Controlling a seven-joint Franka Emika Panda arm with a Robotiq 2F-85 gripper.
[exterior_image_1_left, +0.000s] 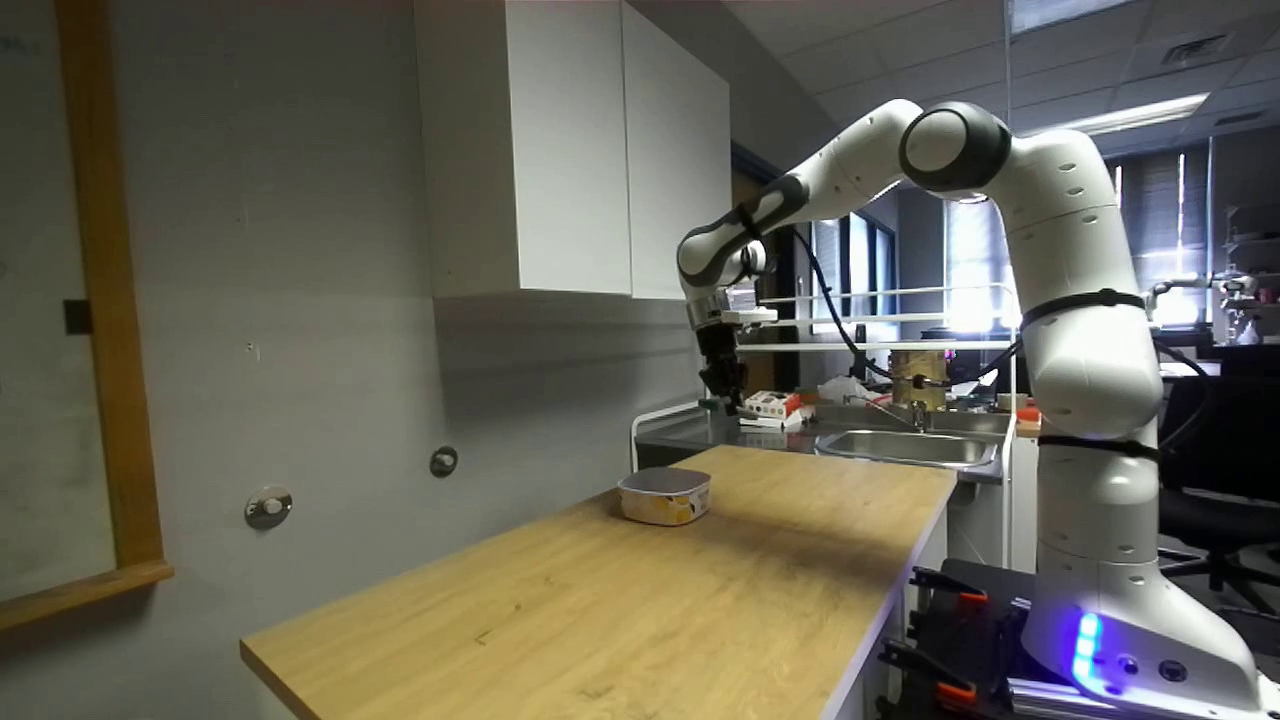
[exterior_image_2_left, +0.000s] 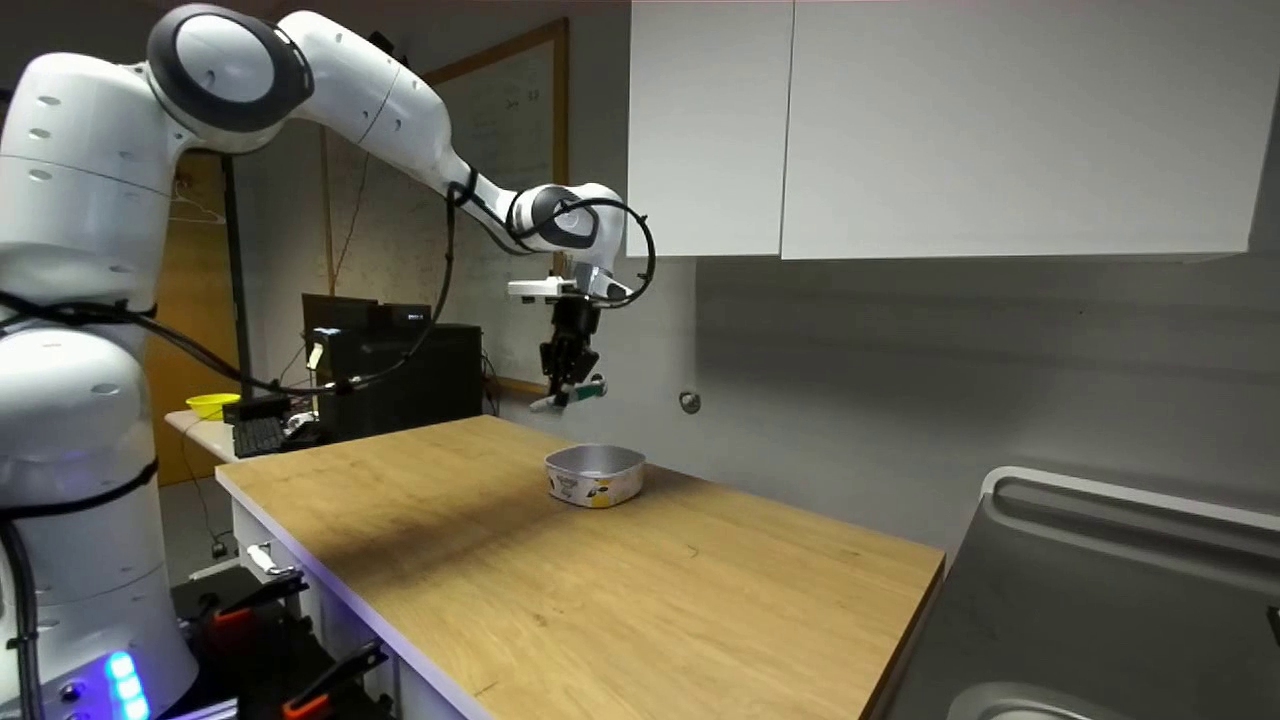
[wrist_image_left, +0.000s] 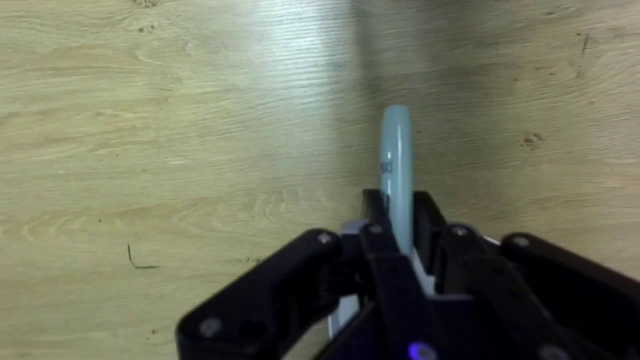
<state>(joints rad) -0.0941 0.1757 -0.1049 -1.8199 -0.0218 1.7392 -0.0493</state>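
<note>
Held stick: slim, pale, marker-like stick (wrist_image_left: 397, 155) with a rounded tip and dark lettering along one side; in an exterior view a green section (exterior_image_2_left: 588, 391) shows toward its other end. Probably a marker, but too small and blurred to be sure.
Stick position: in mid-air above the tabletop (exterior_image_2_left: 650, 600), apart from the bowl (exterior_image_2_left: 575, 490); set crosswise in the fingertips, its pale end reaching out ahead of them in the wrist view.
Gripper: black gripper (wrist_image_left: 396, 200), pointing down, one finger pressed to either side of the stick, gripping it.
Bowl: squarish, white, corners rounded, yellow fruit print; upright on the tabletop near the edge along the wall (exterior_image_1_left: 300, 330), lower than the gripper in both exterior views.
Tabletop: light wood grain, small dark scratches.
Arm: white arm (exterior_image_1_left: 1090, 240), reaching over from a base beside the tabletop; black cable (exterior_image_2_left: 449, 260) strapped to it, blue lights (exterior_image_2_left: 126, 685) lit at the base.
Base edge: black clamp (exterior_image_1_left: 940, 580) with an orange-red part.
Overhead: white cabinets (exterior_image_1_left: 570, 150) on the wall.
Beyond one table end: metal sink (exterior_image_1_left: 905, 448); red-and-white box (exterior_image_1_left: 772, 404) nearby.
Beyond the opposite end: black computer case (exterior_image_2_left: 420, 375), keyboard (exterior_image_2_left: 258, 436), yellow bowl (exterior_image_2_left: 212, 404).
</note>
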